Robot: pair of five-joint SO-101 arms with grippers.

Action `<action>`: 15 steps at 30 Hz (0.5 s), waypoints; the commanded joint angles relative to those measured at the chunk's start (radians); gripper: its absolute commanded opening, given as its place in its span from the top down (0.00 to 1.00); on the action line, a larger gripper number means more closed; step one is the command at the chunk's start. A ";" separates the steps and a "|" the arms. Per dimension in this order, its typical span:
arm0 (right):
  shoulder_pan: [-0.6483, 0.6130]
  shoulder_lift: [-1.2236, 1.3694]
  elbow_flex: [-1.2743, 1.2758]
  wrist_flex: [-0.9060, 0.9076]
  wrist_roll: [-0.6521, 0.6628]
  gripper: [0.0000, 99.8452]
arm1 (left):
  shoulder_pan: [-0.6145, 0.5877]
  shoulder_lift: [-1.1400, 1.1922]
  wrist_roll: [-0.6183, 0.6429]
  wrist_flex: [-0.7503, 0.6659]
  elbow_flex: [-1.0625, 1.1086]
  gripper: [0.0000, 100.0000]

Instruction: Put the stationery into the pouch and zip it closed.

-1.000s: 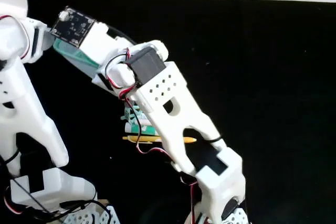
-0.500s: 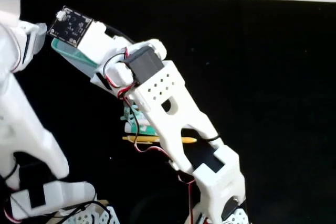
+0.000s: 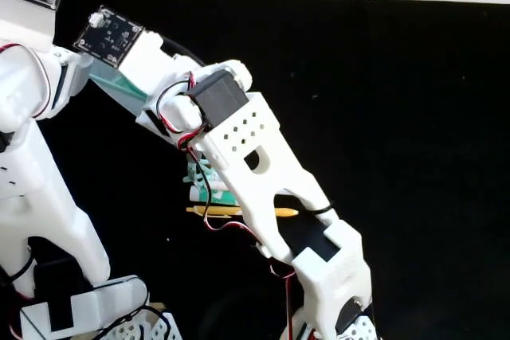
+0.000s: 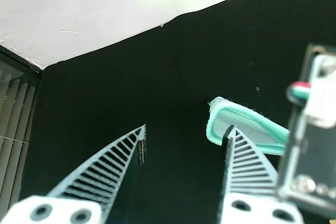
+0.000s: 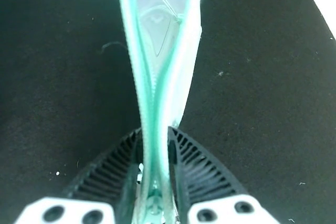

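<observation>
Right tool (image 5: 155, 136) clenched on the pouch (image 5: 157, 51) at its zipper edge. Left tool (image 4: 186, 128) released, pouch end just beside one finger (image 4: 244, 161). Risk (my guess): thin grip slips if left tool tugs. Pen (image 3: 227, 212) lies well behind right tool, loose on tabletop (image 3: 398, 117).

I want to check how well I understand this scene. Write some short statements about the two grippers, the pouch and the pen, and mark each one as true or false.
1. The right gripper has its jaws shut on the pouch. True.
2. The left gripper has its jaws shut. False: they are open, with nothing between them.
3. The yellow pen is inside the pouch. False: it lies on the table, under the right arm.
4. The table surface is black. True.
</observation>
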 commanded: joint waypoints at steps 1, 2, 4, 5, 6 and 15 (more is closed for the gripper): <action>0.004 0.005 0.005 -0.012 -0.011 0.99 | 0.019 -0.028 -0.005 -0.002 0.001 0.75; 0.004 0.005 0.005 -0.012 -0.012 0.99 | 0.019 -0.028 -0.005 -0.003 0.001 0.75; 0.004 0.005 0.007 -0.007 -0.012 0.99 | 0.019 -0.012 -0.005 -0.021 0.001 0.75; 0.004 0.005 0.007 -0.004 -0.012 0.99 | 0.019 0.007 -0.005 -0.032 -0.001 0.75; 0.004 0.005 0.007 -0.004 -0.012 0.99 | 0.019 0.028 -0.005 -0.035 -0.004 0.75; 0.041 0.005 0.007 -0.007 -0.012 0.99 | 0.059 0.105 -0.006 -0.052 -0.004 0.75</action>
